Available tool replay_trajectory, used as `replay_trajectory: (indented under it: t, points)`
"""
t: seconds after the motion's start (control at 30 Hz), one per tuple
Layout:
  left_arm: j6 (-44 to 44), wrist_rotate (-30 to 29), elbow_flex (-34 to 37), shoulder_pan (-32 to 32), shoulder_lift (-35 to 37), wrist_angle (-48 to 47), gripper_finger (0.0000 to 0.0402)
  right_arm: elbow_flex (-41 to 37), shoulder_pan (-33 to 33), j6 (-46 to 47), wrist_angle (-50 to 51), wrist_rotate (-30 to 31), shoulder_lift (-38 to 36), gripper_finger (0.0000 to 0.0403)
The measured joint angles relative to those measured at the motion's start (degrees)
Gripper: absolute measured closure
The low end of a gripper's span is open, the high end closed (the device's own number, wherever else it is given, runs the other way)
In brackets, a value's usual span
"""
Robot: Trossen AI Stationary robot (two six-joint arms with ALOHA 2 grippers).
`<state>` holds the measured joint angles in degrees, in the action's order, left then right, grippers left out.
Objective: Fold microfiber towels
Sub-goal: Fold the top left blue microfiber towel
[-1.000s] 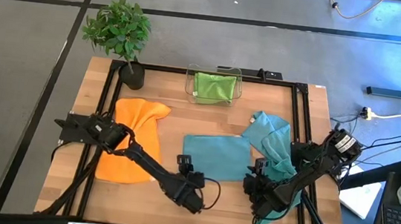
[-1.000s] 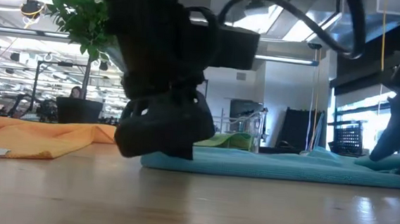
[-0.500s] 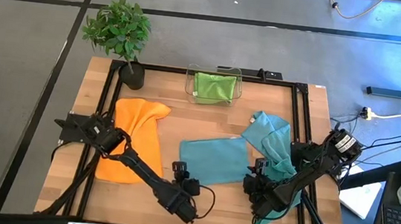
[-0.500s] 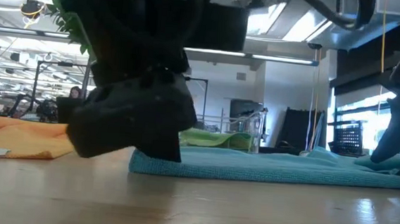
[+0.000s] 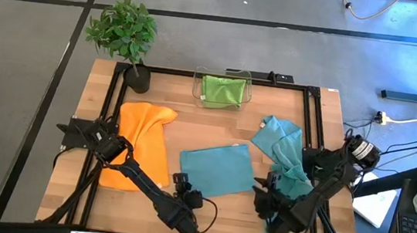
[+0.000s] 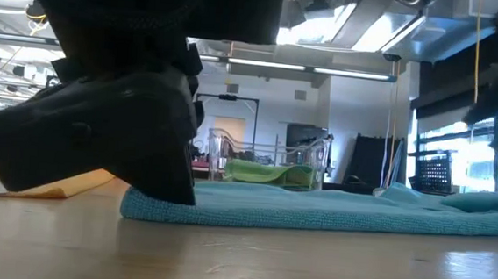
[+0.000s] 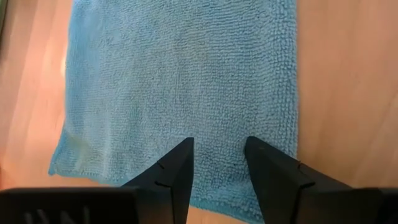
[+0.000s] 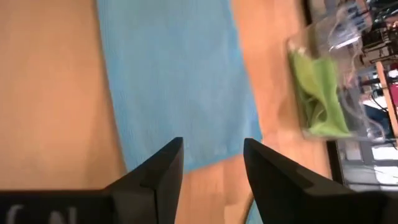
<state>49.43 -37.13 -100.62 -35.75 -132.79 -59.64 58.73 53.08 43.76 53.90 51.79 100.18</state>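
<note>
Since the earlier frames the flat teal towel [image 5: 217, 170] has slid toward the desk's [image 5: 215, 125] left front and turned slightly, so it now lies apart from the crumpled teal towel [image 5: 282, 151] it touched before. The left gripper [image 5: 182, 185] has drawn back with it and sits at the towel's near-left edge, its fingers [image 7: 177, 168] parted a little over the cloth's border; whether they pinch the cloth I cannot tell. The right gripper [image 5: 269, 194] has let go and lifted, now hovering beside the towel's right edge with fingers [image 8: 165, 165] apart and nothing between them. Four towels show: one orange [image 5: 140, 140] spread at the left, one lime green [image 5: 222, 89] folded in the clear bin [image 5: 196, 86] at the back, and two teal. One potted plant [image 5: 124, 34] stands at the back left corner.
</note>
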Motion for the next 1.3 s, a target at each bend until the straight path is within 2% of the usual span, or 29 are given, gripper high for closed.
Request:
replay_trajectory:
  t: [0.2,0.43,0.53,0.77,0.9,1.0,1.13,1.3]
  points:
    - [13.51,0.78,0.00,-0.61,0.03,-0.44,0.0261,2.63,3.80,3.56,-4.43,1.51,0.01,0.0231]
    - [22.17,2.88,0.00,-1.51,0.17,0.32,0.0261,0.89,3.70,-3.50,-12.17,2.33,0.01,0.0241]
    - [26.09,3.23,0.00,-3.01,0.22,0.39,0.0261,0.42,2.58,-2.99,-16.58,1.94,0.03,0.0245]
    - [34.30,5.45,-0.64,-5.75,0.52,1.40,0.0261,-5.28,-0.13,-3.73,-31.57,-8.98,0.03,0.0245]
    - [32.59,5.23,-2.65,-6.91,0.42,0.17,0.0261,-6.43,-0.87,-3.90,-32.15,-9.67,0.03,0.0246]
    - [30.49,1.70,-5.96,-6.82,0.42,-3.30,0.0261,-4.82,-0.85,-6.93,-32.15,-6.74,0.03,0.0246]
    - [26.69,-3.39,-9.96,-6.65,0.42,-4.73,0.0261,-2.35,-0.85,-9.74,-33.63,-6.32,0.03,0.0246]
    - [19.62,-8.40,-12.11,-6.70,0.44,-3.21,0.0261,-6.66,-1.95,-10.05,-41.87,-3.25,0.03,0.0246]
